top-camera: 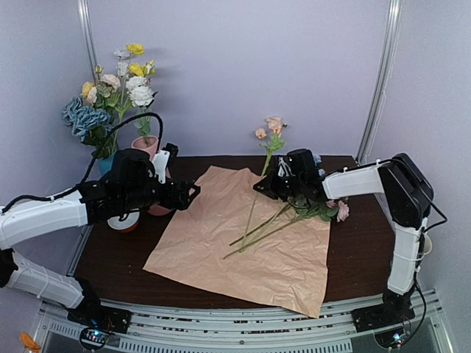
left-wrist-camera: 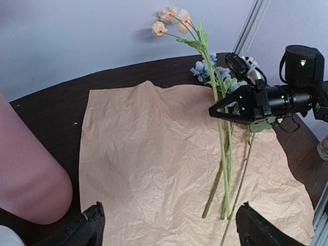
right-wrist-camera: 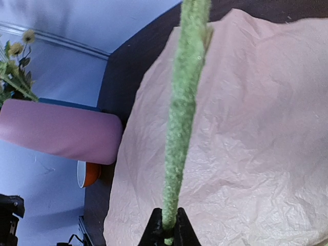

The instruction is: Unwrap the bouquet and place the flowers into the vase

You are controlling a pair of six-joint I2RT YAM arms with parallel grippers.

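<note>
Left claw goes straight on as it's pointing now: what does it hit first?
Probably the thin green flower stem with peach blooms, which the right claw is shut on, above the crinkled peach paper sheet. If the open left claw tilts down, paper first; depth unclear.

L arm (top-camera: 40, 217) & R arm (top-camera: 353, 180): white links, blk joints, blk cables.

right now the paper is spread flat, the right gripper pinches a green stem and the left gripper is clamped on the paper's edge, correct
Not quite: the left gripper is open and holds nothing, its fingers wide apart over the paper in the left wrist view. The rest stands: the paper is spread flat and the right gripper pinches a green stem.
</note>
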